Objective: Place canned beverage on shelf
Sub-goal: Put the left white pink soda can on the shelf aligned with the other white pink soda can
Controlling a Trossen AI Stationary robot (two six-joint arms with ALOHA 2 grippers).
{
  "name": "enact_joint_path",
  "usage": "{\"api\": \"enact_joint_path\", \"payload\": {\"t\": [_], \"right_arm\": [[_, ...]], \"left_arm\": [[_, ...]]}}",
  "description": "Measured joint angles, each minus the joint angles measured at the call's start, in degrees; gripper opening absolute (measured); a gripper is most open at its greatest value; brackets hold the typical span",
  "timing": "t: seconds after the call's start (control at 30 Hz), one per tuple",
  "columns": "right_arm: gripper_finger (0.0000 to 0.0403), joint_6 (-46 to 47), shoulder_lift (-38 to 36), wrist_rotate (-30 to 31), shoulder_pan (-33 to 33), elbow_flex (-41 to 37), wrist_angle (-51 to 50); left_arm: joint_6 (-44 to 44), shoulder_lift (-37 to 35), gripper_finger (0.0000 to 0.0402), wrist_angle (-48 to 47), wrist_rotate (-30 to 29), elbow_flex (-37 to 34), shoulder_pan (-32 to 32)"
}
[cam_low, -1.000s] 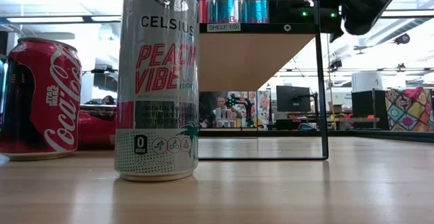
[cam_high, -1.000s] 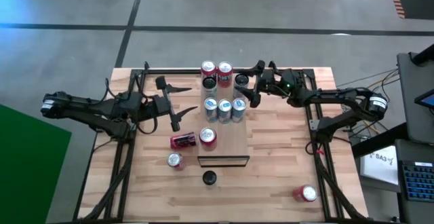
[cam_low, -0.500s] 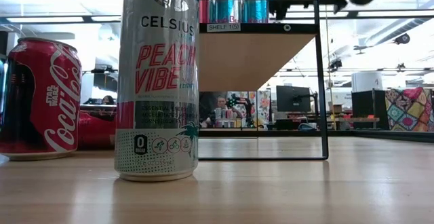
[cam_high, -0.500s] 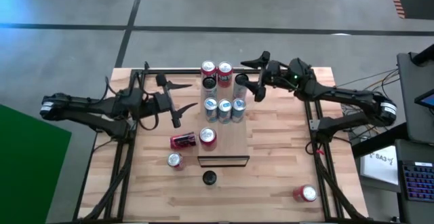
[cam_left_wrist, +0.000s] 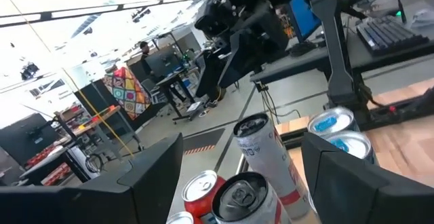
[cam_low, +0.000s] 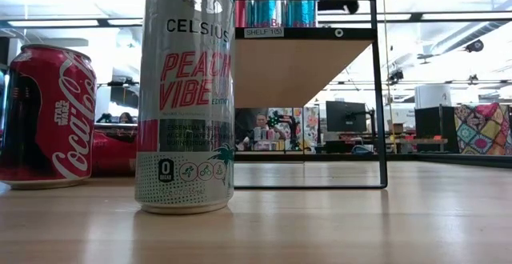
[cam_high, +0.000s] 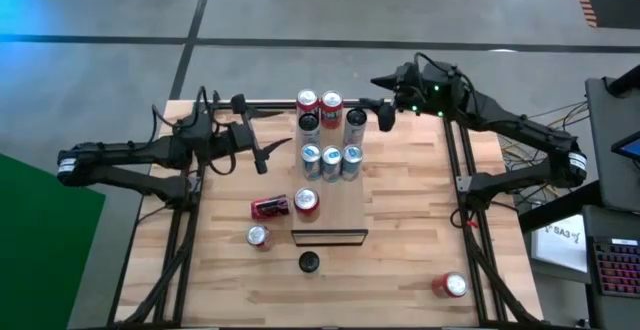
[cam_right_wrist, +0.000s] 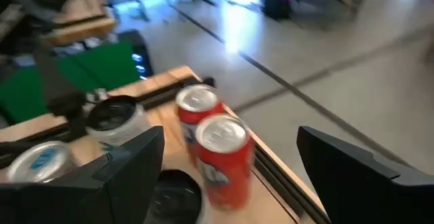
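Jaws apart and empty on both: right gripper (cam_high: 378,101) above shelf (cam_high: 345,213) cans (cam_high: 330,159) at 1 o'clock, left gripper (cam_high: 258,133) at 9 o'clock.

shelf (cam_high: 345,210): light wood, raised, mid-table | cans (cam_high: 331,158): eight upright on it

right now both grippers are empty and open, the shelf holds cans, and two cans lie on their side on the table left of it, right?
Not quite: only one can lies on its side, the red can left of the shelf. The silver-topped can near it stands upright, as the high view shows. The rest holds: the left gripper and right gripper are open and empty.
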Motion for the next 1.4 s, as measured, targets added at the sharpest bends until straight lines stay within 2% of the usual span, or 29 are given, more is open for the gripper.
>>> {"api": "enact_joint_path", "payload": {"t": [0.2, 0.33, 0.47, 0.63, 0.7, 0.77, 0.83, 1.4], "right_arm": [[0.0319, 5.0, 0.0, 6.7, 0.0, 6.3, -14.6], [0.028, 7.9, 0.0, 7.7, 0.0, 7.1, -20.8], [0.0205, 10.4, 0.0, 7.7, 0.0, 7.1, -25.1], [0.0077, 11.0, 0.0, 7.5, 0.0, 5.8, -28.9], [0.0028, 11.1, 0.0, 4.4, 0.0, 4.4, -29.2], [0.0017, 10.9, 0.0, -0.7, 0.0, 2.9, -29.3], [0.0011, 10.9, 0.0, -3.2, 0.0, 1.7, -29.2], [0.0009, 11.5, 0.0, -5.0, 0.0, -8.5, -14.0]], "left_arm": [[-1.4, 0.0, 0.0268, 0.6, 0.0, 0.0, 0.0], [-1.7, -0.1, 0.0268, 0.7, 0.0, 0.0, 0.0], [-2.9, -0.1, 0.0268, 0.8, 0.0, 0.0, 0.0], [-4.4, -0.1, 0.0268, 0.8, 0.0, 0.0, 0.0], [-4.7, -0.1, 0.0268, 0.8, 0.0, 0.0, 0.0], [-4.9, -0.1, 0.0268, 0.8, 0.0, 0.0, 0.0], [-5.2, -0.1, 0.0268, 0.9, 0.0, 0.0, 0.0], [-5.9, 0.1, 0.0268, 2.4, 0.0, 0.0, -0.1]]}}
